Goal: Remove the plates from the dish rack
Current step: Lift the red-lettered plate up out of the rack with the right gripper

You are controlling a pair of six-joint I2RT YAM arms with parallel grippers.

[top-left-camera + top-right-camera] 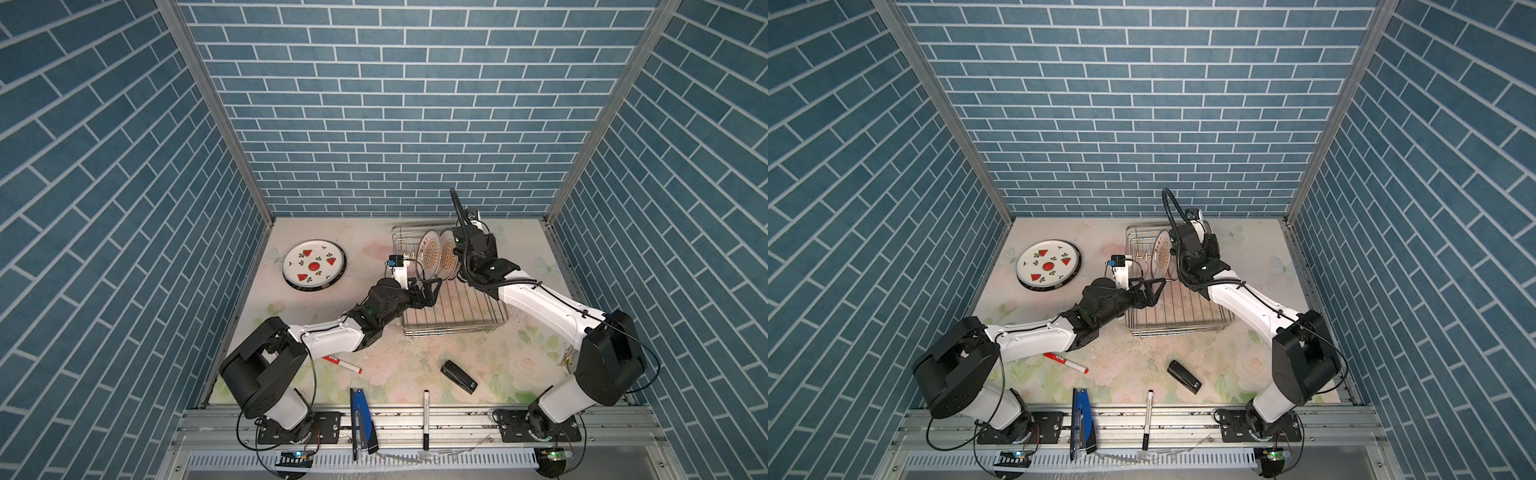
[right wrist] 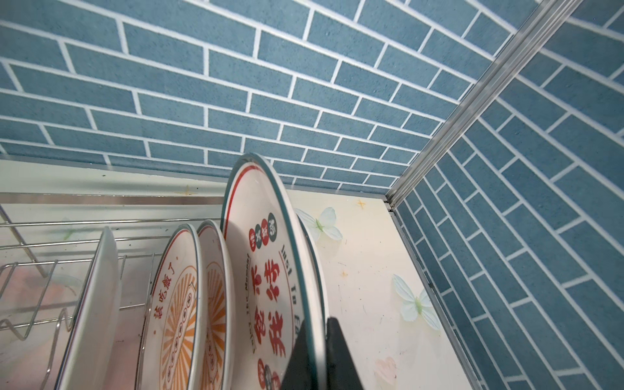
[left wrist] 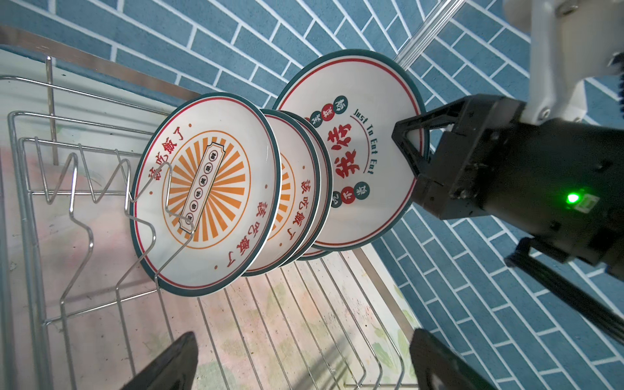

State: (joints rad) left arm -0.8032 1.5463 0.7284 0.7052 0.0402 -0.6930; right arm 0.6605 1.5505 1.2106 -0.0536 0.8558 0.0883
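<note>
Between the fingers of the right hand (image 3: pixel 413 148), pinched shut on its dark rim, hangs a round white plate printed with red Chinese characters and "Just To Eat Eat" (image 3: pixel 364 152), upright and raised higher than its neighbours. Just below and beside that hand, two or three white sunburst plates with orange rays (image 3: pixel 206 192) stand leaning in the prongs of the rectangular silver wire dish rack (image 1: pixel 455 328). The lifted plate overlaps them in the left wrist view, and I cannot tell whether its lower edge is clear of them. Another plate sits close behind the held one, on the far side of that hand. The left hand (image 1: pixel 428 293) hovers with its fingers spread wide and empty, over the rack's bare wire floor, facing the plates. Well off to its outer side, a watermelon-printed plate (image 1: pixel 313 264) lies flat on the pale floral counter (image 1: pixel 395 374). The worry, to my eye, is the grip: a thin pinch on the rim of a heavy, glossy plate could let it swing or slip if the arm turns quickly. A low edge might also snag a sunburst plate or a prong and topple the row. The two hands are close, so a careless sweep across could knock them together.
</note>
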